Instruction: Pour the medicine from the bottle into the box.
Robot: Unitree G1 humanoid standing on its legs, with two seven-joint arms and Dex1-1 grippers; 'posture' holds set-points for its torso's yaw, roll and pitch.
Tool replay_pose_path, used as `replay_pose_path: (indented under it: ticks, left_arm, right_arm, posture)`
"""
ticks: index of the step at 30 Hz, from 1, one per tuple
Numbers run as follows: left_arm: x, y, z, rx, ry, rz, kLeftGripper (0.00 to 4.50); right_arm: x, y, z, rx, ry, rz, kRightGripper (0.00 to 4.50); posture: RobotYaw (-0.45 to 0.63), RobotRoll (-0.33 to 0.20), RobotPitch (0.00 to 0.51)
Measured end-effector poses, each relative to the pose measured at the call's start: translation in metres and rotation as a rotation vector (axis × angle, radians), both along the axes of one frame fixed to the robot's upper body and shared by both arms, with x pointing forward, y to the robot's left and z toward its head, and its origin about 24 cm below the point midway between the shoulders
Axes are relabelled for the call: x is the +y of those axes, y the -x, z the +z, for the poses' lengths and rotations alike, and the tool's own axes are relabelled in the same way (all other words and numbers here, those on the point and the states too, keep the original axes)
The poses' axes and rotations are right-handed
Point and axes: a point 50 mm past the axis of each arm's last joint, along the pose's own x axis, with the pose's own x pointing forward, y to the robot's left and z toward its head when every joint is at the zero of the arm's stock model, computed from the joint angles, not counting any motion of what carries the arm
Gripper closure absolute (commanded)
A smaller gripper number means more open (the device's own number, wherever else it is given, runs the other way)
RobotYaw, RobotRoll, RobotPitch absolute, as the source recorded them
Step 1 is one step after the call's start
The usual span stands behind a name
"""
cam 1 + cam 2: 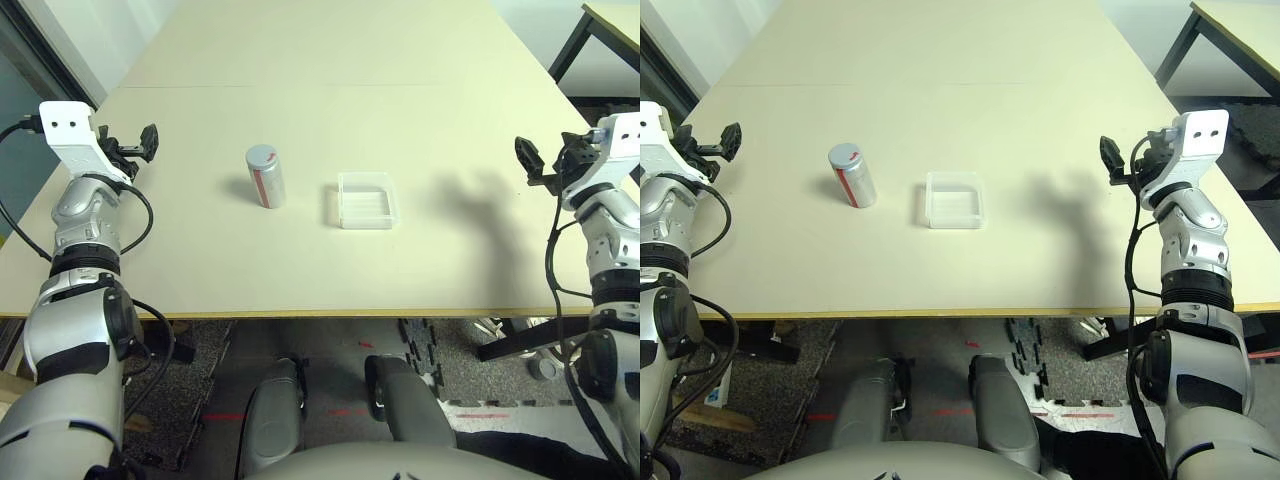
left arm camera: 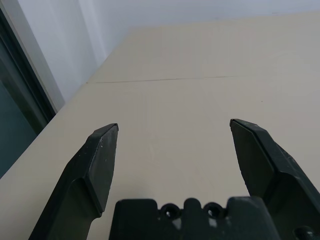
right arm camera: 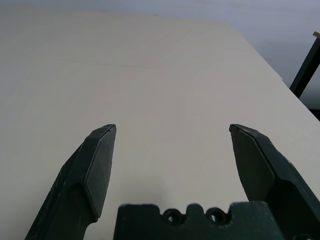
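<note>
Silver-grey bottle (image 1: 265, 176) stood capped, ungrasped, well apart from both spread-fingered grippers, left (image 2: 172, 150) and right (image 3: 172, 150); nothing poured into clear box (image 1: 365, 200).

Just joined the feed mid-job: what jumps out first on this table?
The bottle stands upright, capped, mid-table, with the clear box just to its right, apart from it. Both pincers, left and right, are open, out at the table's two sides, far from either thing.

Bottle and box mid-table
bottle (image 1: 265, 176) upright on table (image 1: 330, 60); box (image 1: 365, 200) near, at its 3 o'clock, apart.
</note>
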Motion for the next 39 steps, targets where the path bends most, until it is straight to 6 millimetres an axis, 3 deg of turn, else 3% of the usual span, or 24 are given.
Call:
replay_pose_path:
  ticks: [25,32,39]
  left_arm:
    - [-0.004,0.000,-0.004,0.007,0.007,-0.044,0.02]
    - [-0.013,0.002,-0.004,0.003,0.018,-0.193,0.02]
    - [-0.018,0.011,0.002,-0.006,0.033,-0.293,0.02]
  right_arm:
    - [0.005,-0.002,0.005,-0.012,0.005,0.042,0.00]
    - [0.040,-0.005,0.013,-0.059,0.028,0.335,0.00]
    - [0.070,0.005,0.020,-0.068,0.070,0.658,0.00]
  posture:
    - [-0.10,0.000,0.153]
    - [-0.09,0.000,0.138]
    - [-0.07,0.000,0.131]
